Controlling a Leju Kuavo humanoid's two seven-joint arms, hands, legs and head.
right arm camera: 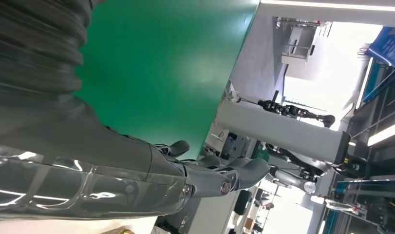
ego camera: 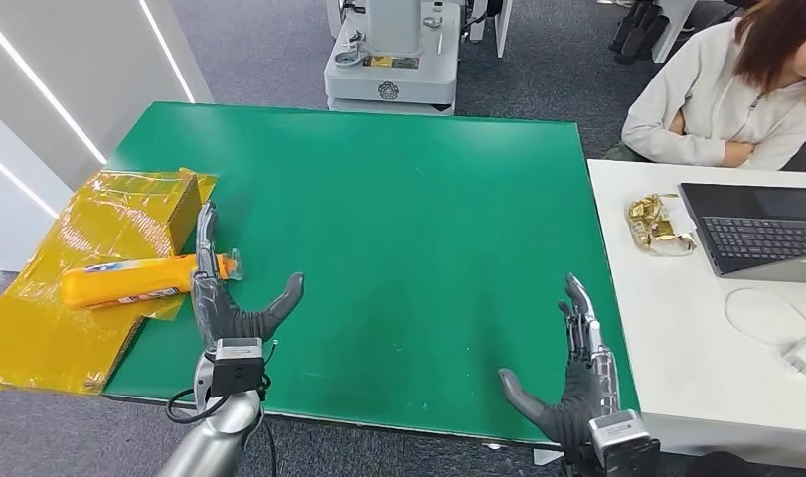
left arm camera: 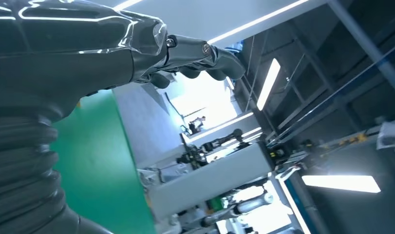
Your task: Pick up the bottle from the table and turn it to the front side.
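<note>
The left robot hand [ego camera: 220,288] hangs over the near left edge of the green tabletop [ego camera: 399,219], fingers straight and spread, thumb out to the side, holding nothing. Just beside its fingertips lies the orange bottle [ego camera: 130,282], on its side on yellow plastic wrap [ego camera: 51,298] draped over a cardboard box [ego camera: 185,204]. The right robot hand [ego camera: 577,368] hangs over the near right edge, likewise spread and empty. Further right, a white desk [ego camera: 677,378] carries a laptop [ego camera: 766,234]; a person [ego camera: 726,89] sits behind it.
</note>
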